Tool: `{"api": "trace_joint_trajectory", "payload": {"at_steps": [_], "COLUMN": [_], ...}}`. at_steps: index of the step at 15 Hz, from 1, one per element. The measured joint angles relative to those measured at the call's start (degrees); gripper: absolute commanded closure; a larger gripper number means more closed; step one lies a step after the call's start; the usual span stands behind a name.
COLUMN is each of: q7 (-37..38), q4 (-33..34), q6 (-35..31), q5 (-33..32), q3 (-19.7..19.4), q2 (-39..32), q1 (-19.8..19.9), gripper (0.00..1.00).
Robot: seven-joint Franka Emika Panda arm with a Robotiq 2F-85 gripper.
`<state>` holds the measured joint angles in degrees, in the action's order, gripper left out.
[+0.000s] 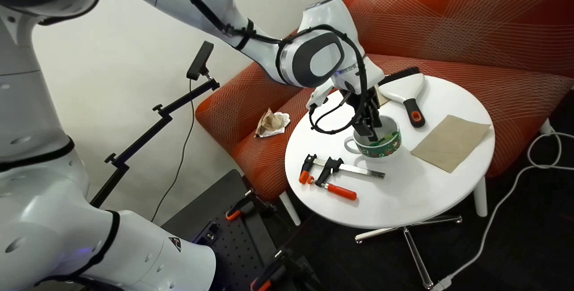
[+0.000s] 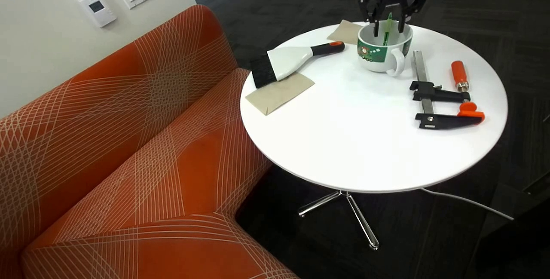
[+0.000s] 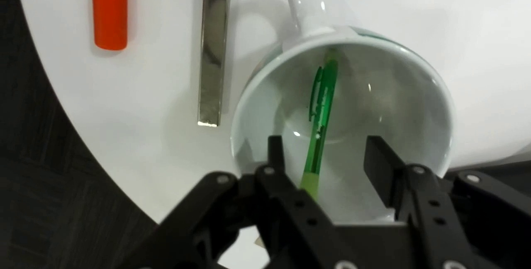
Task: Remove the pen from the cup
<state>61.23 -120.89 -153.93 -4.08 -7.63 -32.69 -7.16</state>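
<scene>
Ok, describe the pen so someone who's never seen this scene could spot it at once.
On the round white table is a white, green-banded cup. The pen leans inside it, between the jaws of the open gripper. It is slim and green, unlike the chunky black-and-red clamp beside the cup.
</scene>
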Motion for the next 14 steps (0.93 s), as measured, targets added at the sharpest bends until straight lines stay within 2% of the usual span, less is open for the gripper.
{"api": "trace_joint_trajectory", "payload": {"at_steps": [2, 3, 4, 7, 9, 11, 14], "q7": [0.0, 0.0, 0.0, 0.02, 0.07, 0.3, 3.65], "q4": [1.21, 1.85, 2.43, 3.88, 4.33, 4.35, 3.57], "q6": [0.0, 0.0, 0.0, 0.0, 0.0, -0.12, -1.01], "q5": [0.58, 0.75, 0.8, 0.8, 0.8, 0.57, -2.25], "q3": [-0.48, -0.79, -1.17, -2.2, -3.11, -4.58, -8.61], "q2": [-1.56, -2.32, -3.0, -4.64, -5.09, -5.08, -3.96], "q1": [-0.29, -0.49, -0.77, -1.72, -2.71, -4.39, -9.03], "gripper": [0.48, 0.54, 0.73, 0.97, 1.0, 0.97, 0.97]}}
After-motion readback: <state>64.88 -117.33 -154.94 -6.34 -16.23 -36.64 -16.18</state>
